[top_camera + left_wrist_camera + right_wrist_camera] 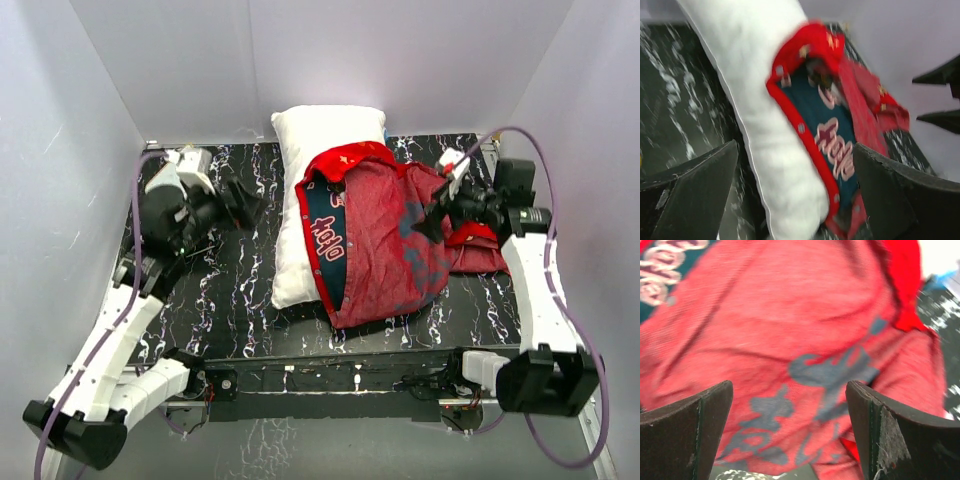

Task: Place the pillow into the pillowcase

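Observation:
The white pillow (310, 170) lies on the black marbled table, its long axis running front to back. The red pillowcase (385, 245) is draped over its right half, duller reverse side up, with a dark printed band along its left edge. My left gripper (250, 205) is open and empty, left of the pillow; its wrist view shows the pillow (760, 100) and the pillowcase's red hem (805, 135) ahead. My right gripper (425, 222) is open, hovering at the pillowcase's right part; its wrist view is filled by the red cloth (790, 330).
The table (230, 300) is boxed in by white walls at the back and both sides. A bunched bright red part of the pillowcase (475, 250) lies by the right arm. A metal rail (330, 375) runs along the front edge.

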Motion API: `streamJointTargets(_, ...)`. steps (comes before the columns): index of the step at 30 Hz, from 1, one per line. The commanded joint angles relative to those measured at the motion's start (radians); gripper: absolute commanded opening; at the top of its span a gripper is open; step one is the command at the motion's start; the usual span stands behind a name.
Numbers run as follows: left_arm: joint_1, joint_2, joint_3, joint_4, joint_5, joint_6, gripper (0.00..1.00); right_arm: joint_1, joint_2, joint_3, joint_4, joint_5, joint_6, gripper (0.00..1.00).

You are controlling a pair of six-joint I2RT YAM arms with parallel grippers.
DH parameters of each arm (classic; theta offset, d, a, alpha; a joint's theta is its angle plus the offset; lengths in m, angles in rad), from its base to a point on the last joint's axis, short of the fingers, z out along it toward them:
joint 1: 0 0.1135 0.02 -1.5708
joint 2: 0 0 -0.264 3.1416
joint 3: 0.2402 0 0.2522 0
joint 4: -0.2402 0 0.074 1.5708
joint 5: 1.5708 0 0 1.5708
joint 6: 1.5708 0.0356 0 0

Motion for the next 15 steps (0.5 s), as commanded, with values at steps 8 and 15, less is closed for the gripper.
streamJointTargets(8, 0.002, -0.146, -0.429, 0.0, 0.244, -0.125, 0.97, 0.0, -0.098, -0.35, 0.124, -0.303, -0.13, 0.99)
streamJointTargets(15, 0.005, 0.101, -0.345, 0.085, 0.326, -0.097, 0.97, 0.024, 0.014, -0.298, 0.02, -0.391, -0.341, 0.99)
